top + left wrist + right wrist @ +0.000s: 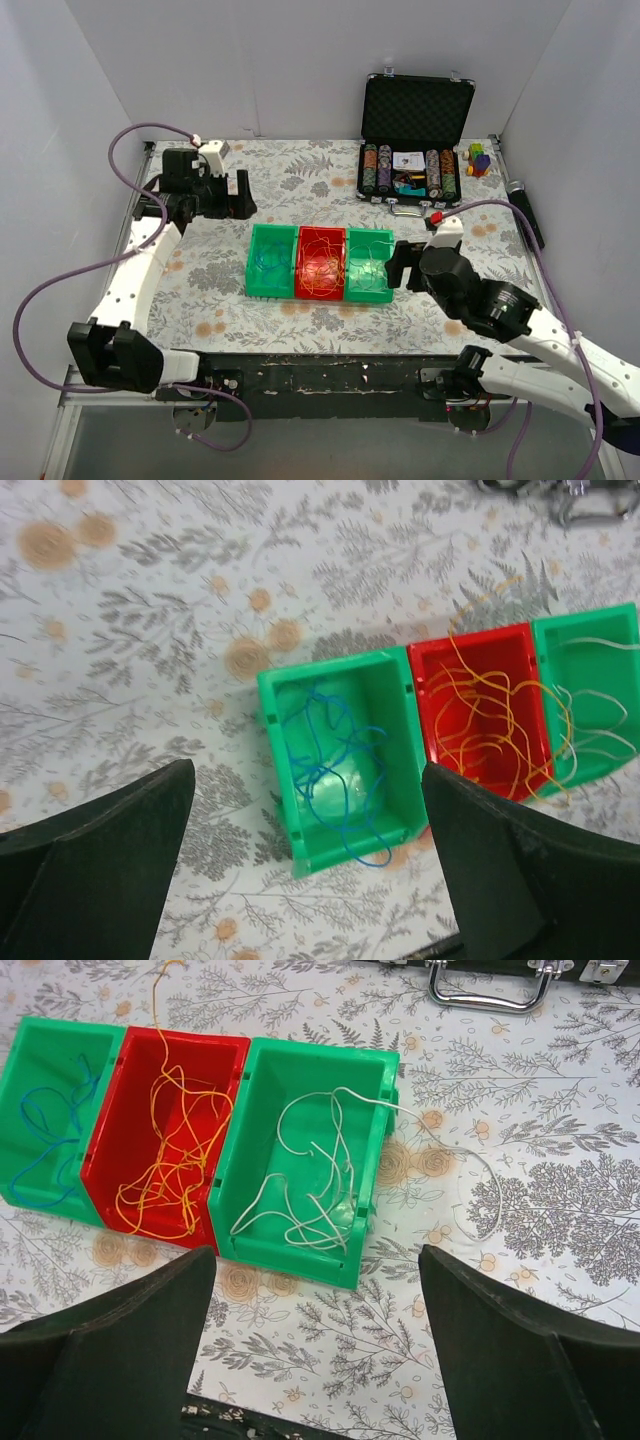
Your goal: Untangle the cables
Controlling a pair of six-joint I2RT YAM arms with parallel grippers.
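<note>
Top: left gripper (pixel 238 193) and right gripper (pixel 400 265) wide, empty, flanking bin row (pixel 320 296) on surface (pixel 300 180).
Left wrist: blue cable (pixel 335 770) in green bin (pixel 395 740); yellow cable (pixel 500 730) in red bin (pixel 432 710).
Right wrist: white cable (pixel 300 1225) in other green bin (pixel 320 1048), loop spilling onto surface.

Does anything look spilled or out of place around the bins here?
Yes. The white cable loops out over the outer wall of the right green bin and onto the table. The yellow-orange cable also trails past the far rim of the red bin.
</note>
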